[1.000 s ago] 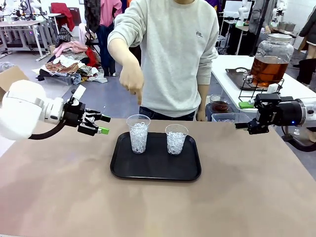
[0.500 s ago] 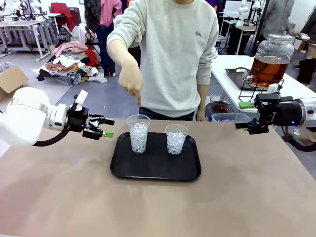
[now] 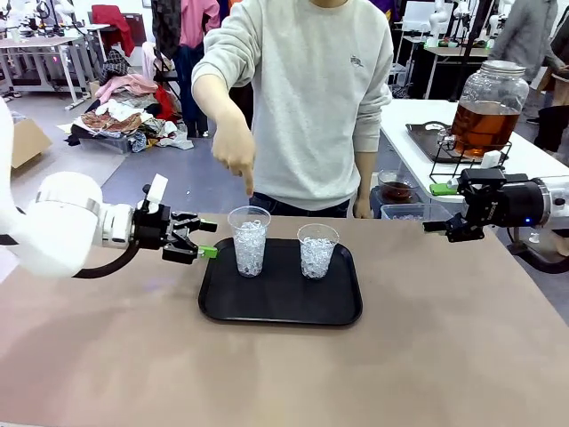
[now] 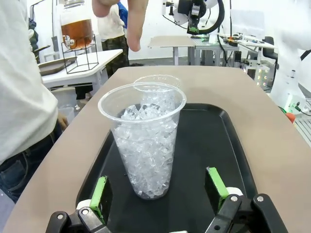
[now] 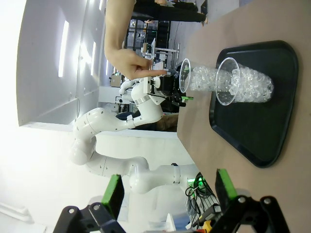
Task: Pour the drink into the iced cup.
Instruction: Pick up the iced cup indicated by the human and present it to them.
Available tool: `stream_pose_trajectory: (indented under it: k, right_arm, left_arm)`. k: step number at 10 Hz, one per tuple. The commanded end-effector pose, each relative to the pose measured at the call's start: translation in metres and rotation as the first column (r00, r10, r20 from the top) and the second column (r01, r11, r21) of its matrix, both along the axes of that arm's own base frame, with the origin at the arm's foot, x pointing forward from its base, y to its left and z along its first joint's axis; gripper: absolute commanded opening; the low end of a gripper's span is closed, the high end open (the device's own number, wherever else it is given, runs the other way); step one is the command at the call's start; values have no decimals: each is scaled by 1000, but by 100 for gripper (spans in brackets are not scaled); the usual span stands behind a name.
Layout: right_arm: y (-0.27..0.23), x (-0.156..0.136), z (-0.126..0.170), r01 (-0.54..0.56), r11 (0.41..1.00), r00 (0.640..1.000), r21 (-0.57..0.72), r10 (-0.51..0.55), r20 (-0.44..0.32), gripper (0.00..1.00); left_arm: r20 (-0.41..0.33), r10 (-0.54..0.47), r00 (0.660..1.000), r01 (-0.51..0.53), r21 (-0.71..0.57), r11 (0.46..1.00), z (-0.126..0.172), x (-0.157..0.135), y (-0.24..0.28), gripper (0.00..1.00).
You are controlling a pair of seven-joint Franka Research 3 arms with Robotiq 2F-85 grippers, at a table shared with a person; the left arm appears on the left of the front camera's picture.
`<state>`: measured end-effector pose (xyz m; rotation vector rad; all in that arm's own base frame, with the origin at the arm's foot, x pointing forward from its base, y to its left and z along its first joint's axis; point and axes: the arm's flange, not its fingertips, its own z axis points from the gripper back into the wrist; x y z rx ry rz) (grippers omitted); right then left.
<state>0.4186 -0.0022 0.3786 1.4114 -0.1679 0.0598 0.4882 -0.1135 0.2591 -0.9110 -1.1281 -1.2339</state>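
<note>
Left gripper (image 3: 206,239) open, pads just left of the pointed-at iced cup (image 3: 249,240), 1 of 2 on the black tray (image 3: 280,313) mid-counter (image 3: 444,356). Right gripper (image 3: 442,229) open at the right edge. Person's hand (image 3: 236,151) points down at the cup. Drink (image 3: 484,126) in dispenser jar (image 3: 503,84) beyond the far-right corner. Straddle the cup mid-height; squeeze lightly.

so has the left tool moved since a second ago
Yes. The left tool has come rightward and lower, toward the black tray, now reaching its left edge just short of the left iced cup.

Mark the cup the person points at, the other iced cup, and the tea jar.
pointed-at cup (image 3: 249,245): front view, its ice-filled wall.
other iced cup (image 3: 317,253): front view, its ice-filled wall.
tea jar (image 3: 484,124): front view, glass over the amber drink.
</note>
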Motion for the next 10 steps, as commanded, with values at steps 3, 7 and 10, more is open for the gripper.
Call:
stream_pose_trajectory:
  k: [3,7,10]
  right_arm:
    - [0,-1,1,5,1000,1000,0,-5,2,100]
    - [0,-1,1,5,1000,1000,0,-5,2,100]
    - [0,-1,1,5,1000,1000,0,-5,2,100]
  left_arm:
    - [-6,-15,1000,14,-38,999,-11,8,-15,100]
    - [-16,-13,1000,12,-55,998,-19,19,-23,100]
    - [-2,-7,1000,7,-62,998,-22,25,-28,100]
